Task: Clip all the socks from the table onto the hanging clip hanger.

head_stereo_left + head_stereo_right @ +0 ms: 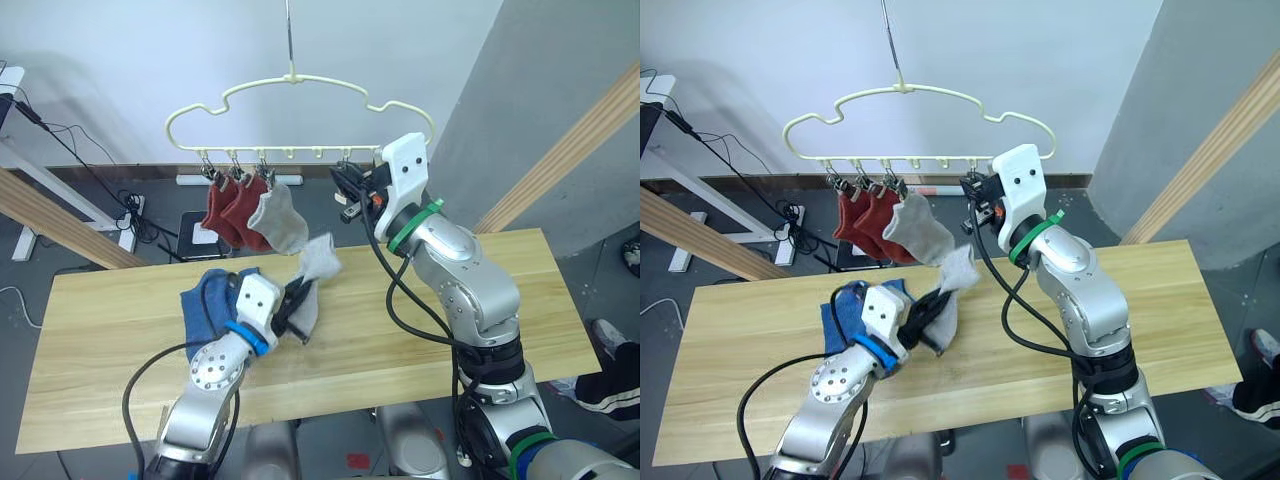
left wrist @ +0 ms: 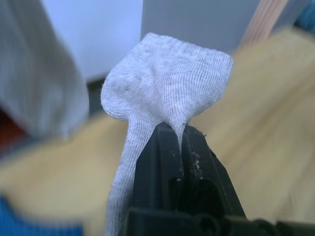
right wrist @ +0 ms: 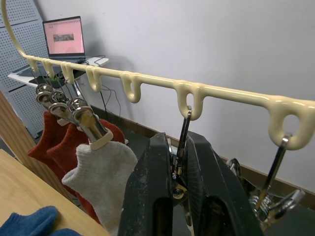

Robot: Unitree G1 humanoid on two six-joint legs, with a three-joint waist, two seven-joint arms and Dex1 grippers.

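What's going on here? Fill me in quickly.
The robot is clipping socks onto the clip hanger. Two red socks and one grey sock already hang from clips. The left gripper holds a second grey sock lifted off the table, while the right gripper pinches a free clip on the hanger. Blue socks remain on the table.

open gap between hung grey sock [image 1: 279,220] and right gripper [image 1: 347,192]
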